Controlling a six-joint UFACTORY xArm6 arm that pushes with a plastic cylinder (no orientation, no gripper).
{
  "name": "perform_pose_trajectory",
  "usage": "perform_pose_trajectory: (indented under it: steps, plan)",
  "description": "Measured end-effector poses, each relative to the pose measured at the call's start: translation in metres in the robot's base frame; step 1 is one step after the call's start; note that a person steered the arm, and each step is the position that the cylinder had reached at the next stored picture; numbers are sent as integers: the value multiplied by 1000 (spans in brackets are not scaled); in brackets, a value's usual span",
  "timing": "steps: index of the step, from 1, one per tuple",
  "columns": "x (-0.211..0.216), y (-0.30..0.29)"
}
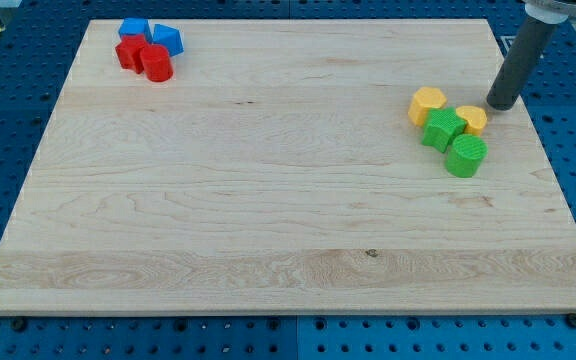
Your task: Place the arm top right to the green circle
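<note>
Already my tip [501, 106] rests at the frame's right, up and to the right of the green circle [466, 157], just beside the small yellow block [473, 120]; no claw exists, only the rod. Any drift down-left would, I judge, knock that yellow block into the green star-shaped block [442, 129] and shift the circle. The rod's top is cut off, and the blue and red blocks' [146, 46] shapes at upper left are unclear.
</note>
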State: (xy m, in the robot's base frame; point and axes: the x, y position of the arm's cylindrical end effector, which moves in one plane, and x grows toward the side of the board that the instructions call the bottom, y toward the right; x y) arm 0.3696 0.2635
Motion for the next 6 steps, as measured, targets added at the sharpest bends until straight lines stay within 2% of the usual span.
perform_pose_trajectory:
  steps: [2,6]
  plan:
    - [34,2]
    - [75,12]
